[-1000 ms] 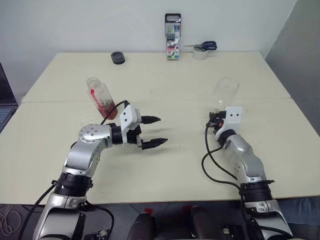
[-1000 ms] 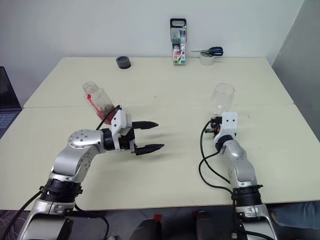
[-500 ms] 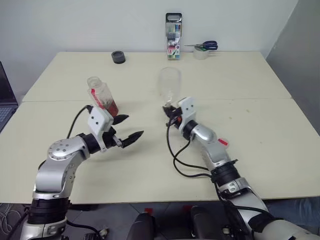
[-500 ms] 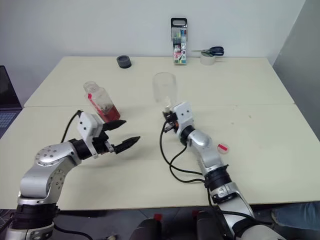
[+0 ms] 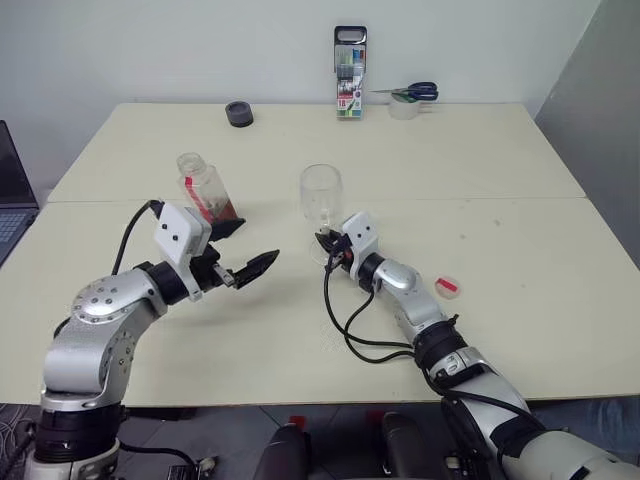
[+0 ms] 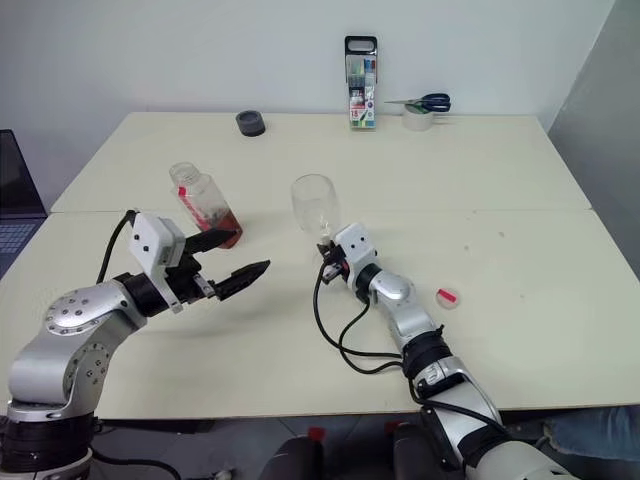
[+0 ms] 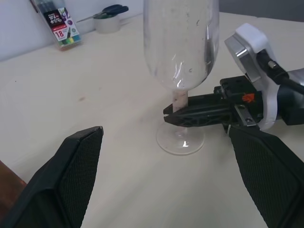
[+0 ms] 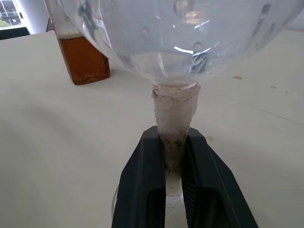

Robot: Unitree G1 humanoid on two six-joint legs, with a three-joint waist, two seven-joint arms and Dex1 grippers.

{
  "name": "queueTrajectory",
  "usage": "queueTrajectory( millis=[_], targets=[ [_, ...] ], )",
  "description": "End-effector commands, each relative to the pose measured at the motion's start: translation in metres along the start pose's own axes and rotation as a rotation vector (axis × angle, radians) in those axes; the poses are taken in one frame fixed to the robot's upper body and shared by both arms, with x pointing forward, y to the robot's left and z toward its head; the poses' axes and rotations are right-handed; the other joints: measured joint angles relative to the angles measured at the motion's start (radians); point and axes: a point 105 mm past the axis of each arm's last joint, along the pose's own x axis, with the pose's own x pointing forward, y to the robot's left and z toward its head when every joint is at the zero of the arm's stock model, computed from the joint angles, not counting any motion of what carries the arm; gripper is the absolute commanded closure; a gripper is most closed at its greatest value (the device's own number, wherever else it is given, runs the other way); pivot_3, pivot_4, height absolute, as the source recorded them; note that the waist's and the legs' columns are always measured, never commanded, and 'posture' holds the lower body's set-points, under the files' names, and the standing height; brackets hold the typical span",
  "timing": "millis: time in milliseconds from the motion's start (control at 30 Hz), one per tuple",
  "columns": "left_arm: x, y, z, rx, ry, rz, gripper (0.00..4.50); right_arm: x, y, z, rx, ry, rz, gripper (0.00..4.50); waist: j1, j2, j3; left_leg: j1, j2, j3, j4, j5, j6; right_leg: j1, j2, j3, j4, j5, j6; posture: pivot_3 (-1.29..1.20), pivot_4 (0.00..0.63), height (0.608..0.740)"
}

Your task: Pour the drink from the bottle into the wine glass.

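Left eye view shows a wide cream table carrying everything. Near its middle stands the clear, colourless stemmed wine glass, upright with its round foot on the tabletop, its thin stem clamped between the closed black fingers of the right gripper. To the glass's left, the small clear plastic bottle with a red label strip holds reddish-brown drink in its lower part and has no cap on. Just in front of it the left gripper hovers, jaws wide apart, holding nothing. A small red cap lies right of the right arm.
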Motion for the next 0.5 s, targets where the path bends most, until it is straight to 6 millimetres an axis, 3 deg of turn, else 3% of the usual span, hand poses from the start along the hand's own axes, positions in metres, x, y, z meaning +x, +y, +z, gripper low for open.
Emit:
queueTrajectory(
  millis=[33, 367, 500],
  targets=[
    [-0.0036, 0.0019, 0.0157, 0.041, -0.041, 0.008, 0.0, 0.0032, -0.001, 0.009, -0.007, -0.026, 0.009, 3.43, 0.0, 0.0, 0.0, 0.0, 0.0, 0.0, 0.0, 0.0, 0.0, 0.0, 0.0, 0.0, 0.0, 0.0, 0.0, 0.0, 0.15, 0.74],
    [0.0006, 0.0029, 0.0168, 0.047, -0.062, 0.007, 0.0, -0.0011, -0.0021, 0.0113, -0.015, -0.035, 0.02, 0.01, 0.0, 0.0, 0.0, 0.0, 0.0, 0.0, 0.0, 0.0, 0.0, 0.0, 0.0, 0.0, 0.0, 0.0, 0.0, 0.0, 0.15, 0.74],
    [0.0024, 0.0043, 0.0221, 0.044, -0.086, 0.013, 0.0, -0.0043, -0.0034, 0.012, -0.015, -0.03, 0.028, 0.01, 0.0, 0.0, 0.0, 0.0, 0.0, 0.0, 0.0, 0.0, 0.0, 0.0, 0.0, 0.0, 0.0, 0.0, 0.0, 0.0, 0.15, 0.74]
  ],
)
